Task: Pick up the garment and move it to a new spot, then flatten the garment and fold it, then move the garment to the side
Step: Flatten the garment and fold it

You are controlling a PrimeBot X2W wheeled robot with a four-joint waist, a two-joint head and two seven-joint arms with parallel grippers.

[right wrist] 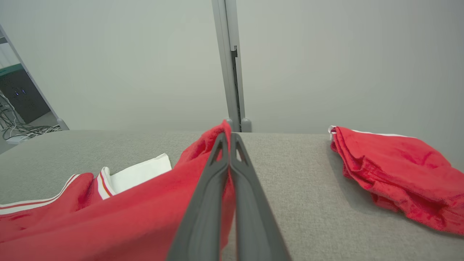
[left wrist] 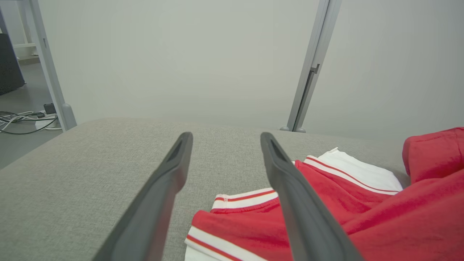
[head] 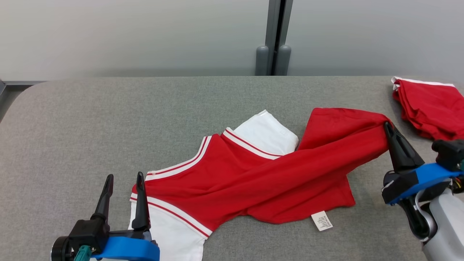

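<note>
Since the right jaws are pinched fully shut on the far-right corner of the shirt (head: 253, 177), holding that red edge a bit off the bench (head: 90, 119), the flatten step looks half set up. Left jaws are wide open with nothing in them, sitting at the shirt's near-left end, partly over the striped white sleeve (head: 174, 232) and partly over bare bench. Shirt lies mid-bench and twisted: the red body is folded over itself in a diagonal band, the second white sleeve (head: 266, 134) pokes out behind, and the care label (head: 321, 220) shows at the near hem, so I'd guess part of it is flipped. My read: left should drop and pinch a hem or shoulder corner rather than the sleeve, then both arms pull apart and lay it down flat. Keep the right grip low so the fold unrolls instead of dragging. Watch the other red pile (head: 431, 105) at far right, near the right arm, since a wide pull that way could snag it. Can't tell how many layers the right jaws have.
</note>
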